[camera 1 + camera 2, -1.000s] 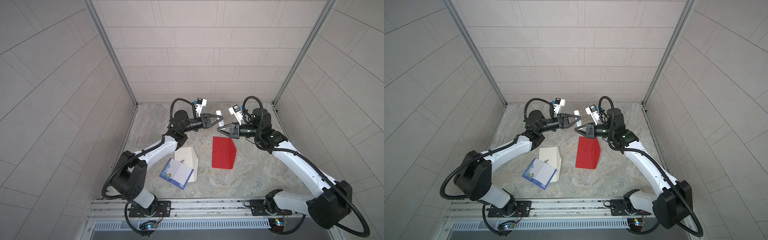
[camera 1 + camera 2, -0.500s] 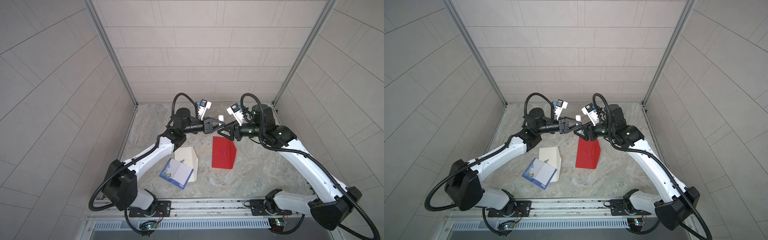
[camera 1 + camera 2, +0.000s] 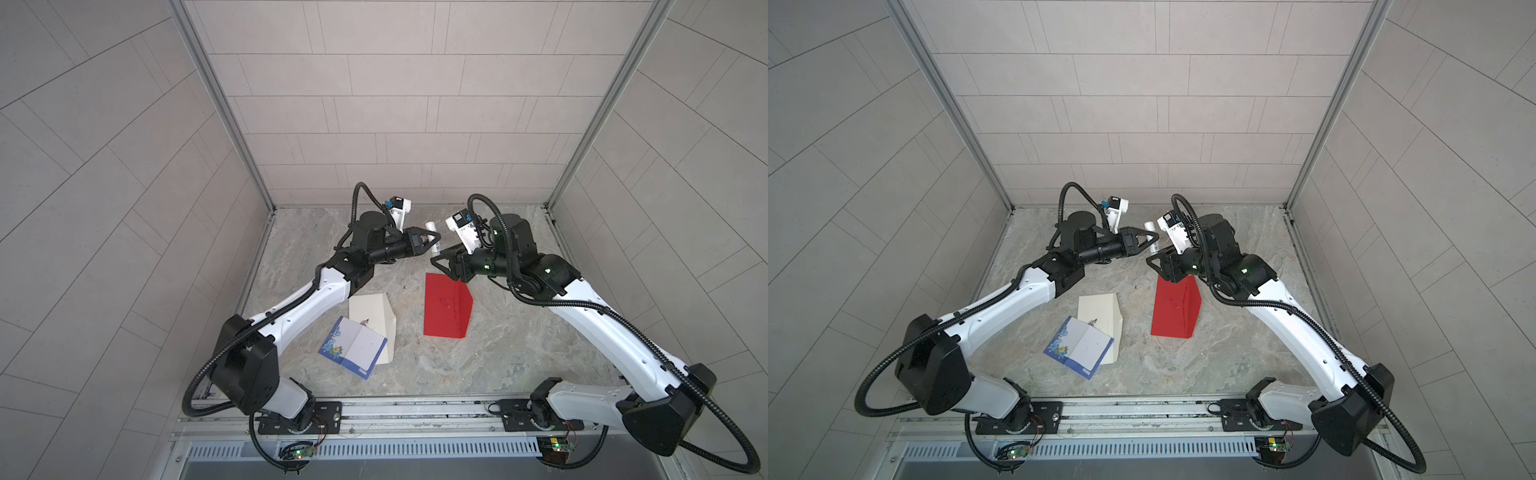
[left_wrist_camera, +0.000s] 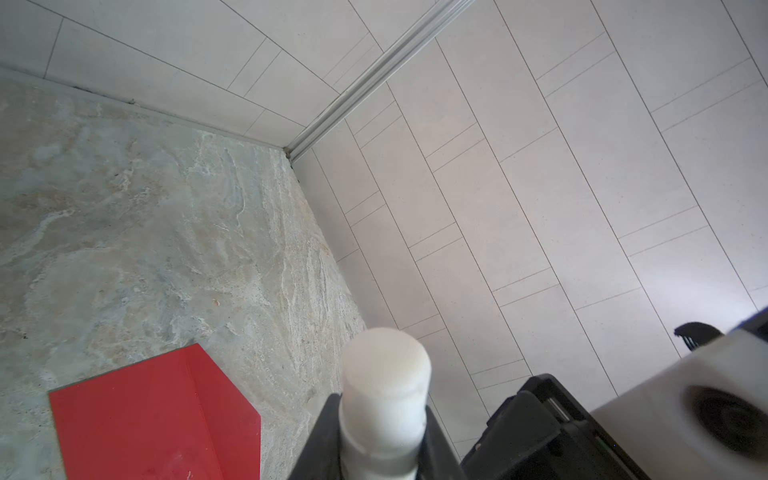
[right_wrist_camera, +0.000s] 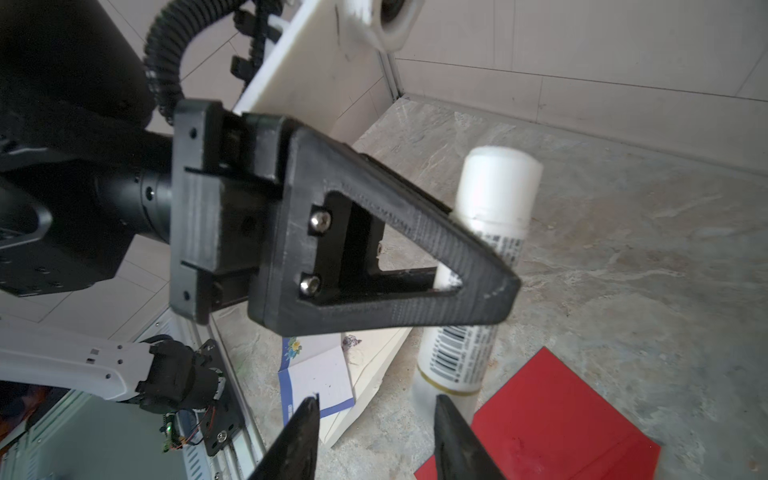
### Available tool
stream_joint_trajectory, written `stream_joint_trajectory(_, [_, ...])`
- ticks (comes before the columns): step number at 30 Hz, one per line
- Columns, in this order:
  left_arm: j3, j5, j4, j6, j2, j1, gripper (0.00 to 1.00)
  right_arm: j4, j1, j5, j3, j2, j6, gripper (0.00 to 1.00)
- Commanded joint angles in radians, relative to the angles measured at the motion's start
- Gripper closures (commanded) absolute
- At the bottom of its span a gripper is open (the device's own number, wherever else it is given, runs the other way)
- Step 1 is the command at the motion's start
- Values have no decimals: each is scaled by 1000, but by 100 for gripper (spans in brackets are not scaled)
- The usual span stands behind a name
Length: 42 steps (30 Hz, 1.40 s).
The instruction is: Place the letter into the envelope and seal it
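While the left end effector (image 3: 436,240) clamps a white glue stick (image 4: 384,386), the right end effector (image 5: 376,419), jaws apart, holds nothing beside it. A red envelope (image 3: 444,307) lies flat nearby.

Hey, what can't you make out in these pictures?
Glue stick label: right wrist view, left hand covers the middle; too small in both top views.
Red envelope: left wrist view, cut off at the bottom edge.
Right hand: right wrist view, bottom edge cuts off all but its tips.

Red envelope (image 3: 445,307) matt paper; glue stick (image 5: 461,353) smooth plastic, probably; tabletop (image 3: 498,357) stone-look
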Motion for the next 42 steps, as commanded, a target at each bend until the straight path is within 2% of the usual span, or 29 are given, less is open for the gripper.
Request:
stream_joint_trajectory(1, [30, 11, 87, -66, 3, -7, 100, 11, 1, 119, 19, 12, -11, 55])
stream_joint_trajectory(9, [10, 7, 132, -93, 5, -9, 100, 11, 1, 126, 33, 59, -20, 57])
stream_joint_trajectory(15, [14, 34, 135, -99, 16, -9, 100, 2, -2, 166, 76, 84, 36, 74])
stream_joint_trajectory(17, [10, 39, 133, -94, 16, -9, 100, 13, -7, 154, 81, 77, 46, 76])
stream_joint_trajectory(19, [10, 49, 133, -94, 17, -7, 100, 37, -18, 123, 74, 65, 56, 85])
stream_joint_trajectory(22, [9, 91, 140, -90, 23, -6, 100, 92, -63, -4, 43, 43, 93, 96])
stream_joint_trajectory(24, [2, 157, 191, -94, 28, -2, 100, 181, -110, -154, -4, 22, 153, 100])
stream_joint_trajectory(25, [-10, 198, 240, -105, 28, 2, 100, 247, -141, -273, -37, 10, 203, 100])
stream_joint_trajectory(28, [-61, 342, 496, -197, 40, 4, 100, 539, -204, -514, -135, -20, 399, 100])
stream_joint_trajectory(30, [-82, 421, 709, -310, 58, 2, 100, 588, -208, -589, -155, -36, 430, 100])
stream_joint_trajectory(33, [-89, 504, 1091, -539, 103, -2, 100, 562, -194, -683, -156, -60, 394, 100])
stream_joint_trajectory(37, [-62, 618, 1098, -558, 124, -21, 100, 310, -161, -764, -97, -83, 176, 100])
stream_joint_trajectory(42, [-49, 659, 1097, -557, 133, -26, 100, -19, -147, -828, 30, -49, -85, 100])
